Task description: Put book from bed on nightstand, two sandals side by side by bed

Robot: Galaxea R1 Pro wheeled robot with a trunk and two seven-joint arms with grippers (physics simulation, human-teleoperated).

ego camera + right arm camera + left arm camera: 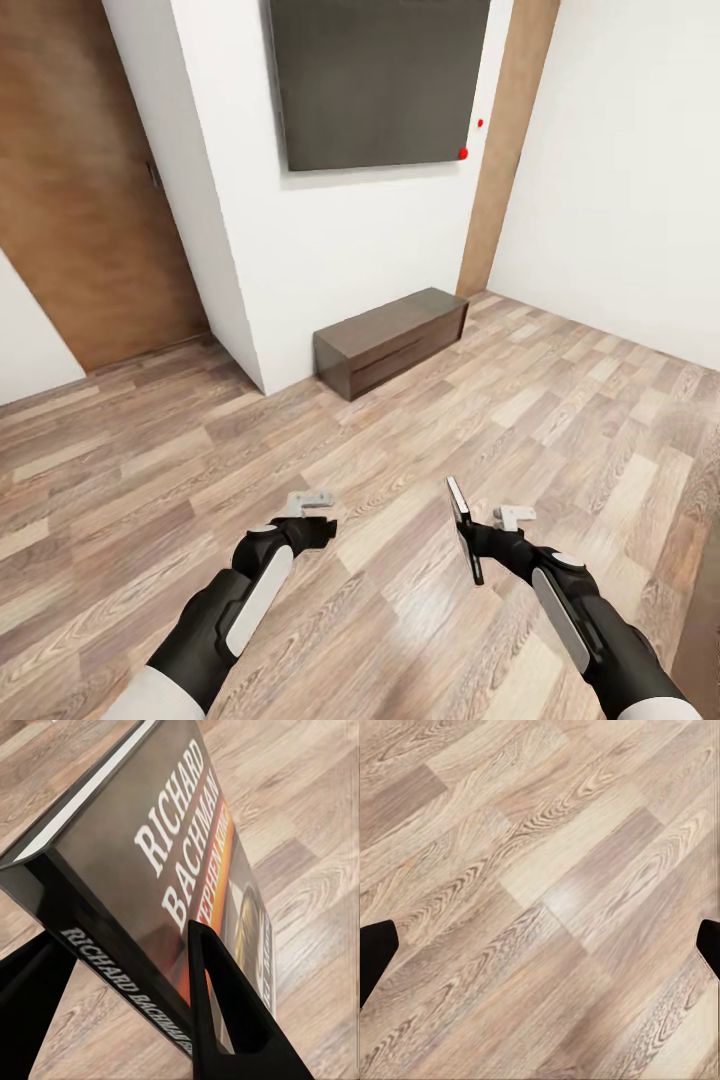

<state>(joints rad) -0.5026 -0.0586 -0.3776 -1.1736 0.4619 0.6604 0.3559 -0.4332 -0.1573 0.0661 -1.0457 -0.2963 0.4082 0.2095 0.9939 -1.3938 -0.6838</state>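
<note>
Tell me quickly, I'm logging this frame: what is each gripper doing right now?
Left gripper: open, holding nothing, over the wood floor.
Right gripper: shut on the book, one of its fingers pressed across the cover.

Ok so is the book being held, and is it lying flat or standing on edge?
Held, on edge. The right gripper is shut on the book, fingers on both covers; the head view shows it standing upright above the floor.
</note>
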